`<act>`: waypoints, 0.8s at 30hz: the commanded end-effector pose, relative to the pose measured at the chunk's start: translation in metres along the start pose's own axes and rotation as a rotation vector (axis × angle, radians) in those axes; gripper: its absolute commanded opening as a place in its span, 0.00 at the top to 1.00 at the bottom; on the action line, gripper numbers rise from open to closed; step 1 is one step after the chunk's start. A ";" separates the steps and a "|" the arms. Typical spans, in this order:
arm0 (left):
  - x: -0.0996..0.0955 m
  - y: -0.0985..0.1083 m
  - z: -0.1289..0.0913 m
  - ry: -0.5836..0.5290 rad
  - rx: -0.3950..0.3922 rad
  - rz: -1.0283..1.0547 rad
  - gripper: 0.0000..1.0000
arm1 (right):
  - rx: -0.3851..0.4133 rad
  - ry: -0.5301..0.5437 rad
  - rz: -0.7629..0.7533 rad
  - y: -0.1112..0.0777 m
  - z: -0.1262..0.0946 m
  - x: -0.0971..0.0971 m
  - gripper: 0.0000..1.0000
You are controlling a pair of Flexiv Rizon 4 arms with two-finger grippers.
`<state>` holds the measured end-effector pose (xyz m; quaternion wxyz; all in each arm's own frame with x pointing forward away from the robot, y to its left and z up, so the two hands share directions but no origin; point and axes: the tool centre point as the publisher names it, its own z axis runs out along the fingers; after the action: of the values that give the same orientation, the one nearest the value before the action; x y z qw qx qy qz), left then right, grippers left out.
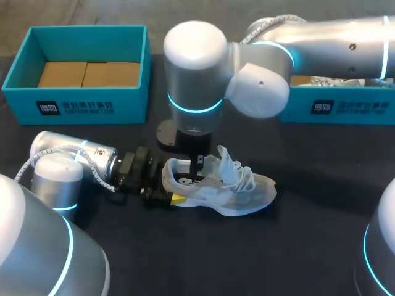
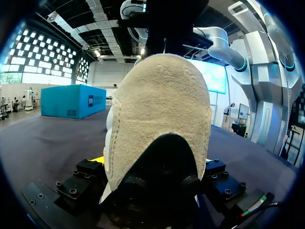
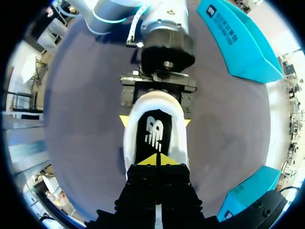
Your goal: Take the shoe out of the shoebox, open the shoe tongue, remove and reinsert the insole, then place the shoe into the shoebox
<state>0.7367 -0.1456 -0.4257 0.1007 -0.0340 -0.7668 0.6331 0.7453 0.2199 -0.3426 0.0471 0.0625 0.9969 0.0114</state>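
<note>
A white mesh shoe [image 1: 237, 188] lies on its sole on the dark table, toe pointing right, tongue and laces pulled up. My left gripper [image 1: 168, 186] comes in low from the left and has the heel [image 2: 162, 114] between its wide-set fingers, a yellow tip against each side [image 3: 123, 120]. My right gripper [image 1: 197, 165] points straight down into the shoe's opening. Its yellow tips [image 3: 156, 160] are pressed together, shut, right over the black insole [image 3: 153, 131] with a white logo. I cannot tell if they touch it.
A teal shoebox [image 1: 80, 102] with a cardboard liner stands at the back left. A second teal box [image 1: 345, 106] stands at the back right, partly behind my right arm, with something white inside. Bare dark table lies in front of the shoe.
</note>
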 end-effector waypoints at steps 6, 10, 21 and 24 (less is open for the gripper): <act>0.000 0.001 0.000 -0.002 0.000 0.001 1.00 | -0.003 0.035 -0.006 -0.014 0.027 -0.016 1.00; 0.000 0.001 0.000 -0.002 0.000 0.001 1.00 | -0.002 0.040 0.006 -0.022 0.031 -0.017 1.00; 0.000 0.001 0.000 -0.002 0.000 0.001 1.00 | -0.004 0.056 0.028 -0.036 0.040 -0.012 1.00; 0.000 0.001 0.000 -0.002 0.000 0.001 1.00 | -0.003 0.058 0.034 -0.037 0.042 -0.011 1.00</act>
<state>0.7368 -0.1457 -0.4255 0.1006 -0.0341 -0.7667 0.6331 0.7566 0.1848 -0.3824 0.0172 0.0792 0.9966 0.0122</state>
